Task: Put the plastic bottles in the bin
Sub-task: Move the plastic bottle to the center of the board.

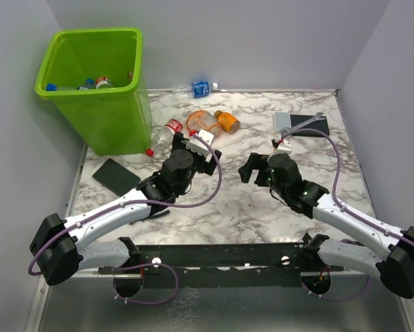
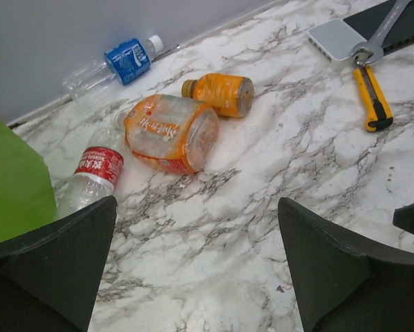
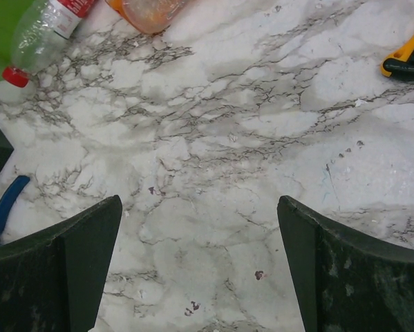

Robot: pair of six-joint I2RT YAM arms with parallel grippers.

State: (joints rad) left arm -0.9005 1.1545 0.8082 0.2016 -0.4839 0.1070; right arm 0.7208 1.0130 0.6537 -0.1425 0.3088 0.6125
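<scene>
While both pincers hover released over the marble counter [image 1: 248,207], four bottles lie loose on it and none is gripped.

From above, the bin [image 1: 113,117] stands upright at the counter's 10 o'clock corner, with several binned bottles [image 1: 96,83] showing inside.

Left pincer [image 2: 198,207] has its jaws spread wide with only bare marble between them. Seen from its wrist, the orange-label bottle [image 2: 168,131] lies on its side at 12 o'clock, near the pincer but clear of the fingers. The red-label bottle [image 2: 89,176] lies at 10 o'clock, just past the left finger's tip and close to the bin's wall. The orange bottle [image 2: 220,93] lies at 1 o'clock, just beyond the orange-label one; whether the two touch I cannot tell. Farthest off, at 11 o'clock, the blue-label bottle [image 2: 113,66] rests along the back wall.

Right pincer [image 3: 200,204] is likewise spread wide and holds nothing. In its wrist view the red-label bottle sits at 10 o'clock, well apart, and the orange-label bottle's end shows at 12 o'clock at the top edge. A yellow knife [image 3: 407,59] lies at 2 o'clock and blue pliers [image 3: 3,207] at 9 o'clock.
</scene>
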